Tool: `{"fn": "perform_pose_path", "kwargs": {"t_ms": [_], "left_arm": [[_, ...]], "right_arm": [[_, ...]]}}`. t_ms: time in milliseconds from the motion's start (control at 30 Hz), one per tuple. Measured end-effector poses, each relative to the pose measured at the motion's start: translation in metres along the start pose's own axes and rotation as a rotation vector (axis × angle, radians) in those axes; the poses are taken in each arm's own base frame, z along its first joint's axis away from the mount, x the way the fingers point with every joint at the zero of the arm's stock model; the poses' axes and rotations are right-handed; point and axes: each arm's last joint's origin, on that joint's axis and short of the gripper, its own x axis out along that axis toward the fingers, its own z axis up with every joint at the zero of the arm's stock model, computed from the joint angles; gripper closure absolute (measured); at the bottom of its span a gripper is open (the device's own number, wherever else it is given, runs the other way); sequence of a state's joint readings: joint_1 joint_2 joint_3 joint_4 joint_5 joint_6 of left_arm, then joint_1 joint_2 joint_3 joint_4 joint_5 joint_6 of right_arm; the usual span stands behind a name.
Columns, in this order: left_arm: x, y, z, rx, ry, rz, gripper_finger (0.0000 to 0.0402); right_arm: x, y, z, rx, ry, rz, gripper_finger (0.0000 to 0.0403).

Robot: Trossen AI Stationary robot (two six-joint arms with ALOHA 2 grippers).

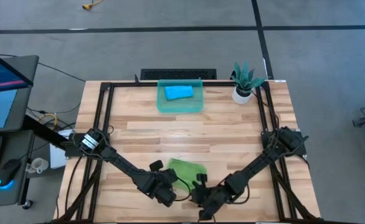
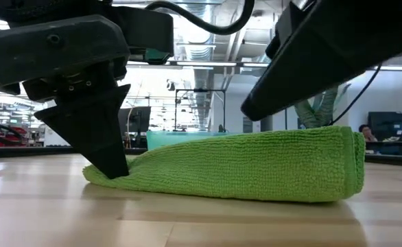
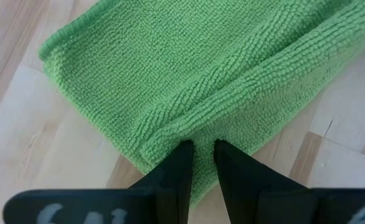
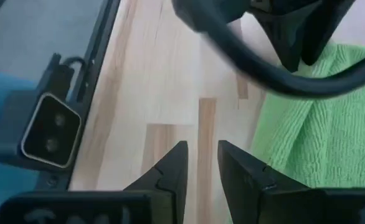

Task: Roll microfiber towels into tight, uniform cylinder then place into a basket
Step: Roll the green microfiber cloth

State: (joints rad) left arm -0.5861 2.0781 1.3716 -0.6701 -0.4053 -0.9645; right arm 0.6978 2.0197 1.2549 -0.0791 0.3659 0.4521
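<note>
The lime-green towel (image 1: pixel 186 169) lies partly folded on the wood near the table's front edge; in the low view it is thick at its right end (image 2: pixel 348 165) and thin at its left. My left gripper (image 3: pixel 201 155) is shut on its near left end. My right gripper (image 4: pixel 201 160) hovers open over bare wood just in front of the towel, with nothing between its fingers. The sky-blue towel (image 1: pixel 178 93) lies inside the teal basket (image 1: pixel 198 102) at the table's far edge. My left gripper pinches a raised fold (image 3: pixel 202 132) at the green towel's near left end between its two fingers. The fingers slant down from above and from the near left. The towel rests on the table, slack, with the fold running away from the fingertips (image 2: pixel 116 167).
A white pot with a green plant (image 1: pixel 243 84) stands right of the basket. A black frame (image 1: pixel 104 118) runs along the table's sides. The low camera housing (image 4: pixel 48 130) sits at the front edge near my right gripper. Bare wood (image 1: pixel 189 134) lies between towel and basket.
</note>
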Motion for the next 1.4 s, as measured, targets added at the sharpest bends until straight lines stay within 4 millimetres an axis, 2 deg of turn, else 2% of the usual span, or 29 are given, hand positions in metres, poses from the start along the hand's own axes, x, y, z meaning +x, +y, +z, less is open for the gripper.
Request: {"fn": "perform_pose_path", "kwargs": {"t_ms": [133, 567, 833, 1200, 1400], "left_arm": [[0.0, 0.0, 0.0, -0.004, -0.008, -0.003, 0.0335], [0.0, -0.001, 0.001, -0.017, -0.013, -0.002, 0.0335], [0.0, -0.001, 0.001, -0.02, -0.013, -0.001, 0.0335], [0.0, 0.0, 0.001, 0.049, -0.021, 0.006, 0.0333], [0.0, 0.0, 0.001, 0.115, -0.025, 0.011, 0.0306]], "right_arm": [[0.005, -0.011, -0.008, 0.064, 0.039, -0.02, 0.0293], [0.006, -0.022, -0.016, 0.142, 0.079, -0.132, 0.032], [0.004, -0.037, -0.026, 0.325, 0.145, -0.295, 0.0335], [0.007, -0.046, -0.024, 0.422, 0.208, -0.265, 0.0338], [0.008, -0.05, -0.023, 0.409, 0.216, -0.27, 0.0338]]}}
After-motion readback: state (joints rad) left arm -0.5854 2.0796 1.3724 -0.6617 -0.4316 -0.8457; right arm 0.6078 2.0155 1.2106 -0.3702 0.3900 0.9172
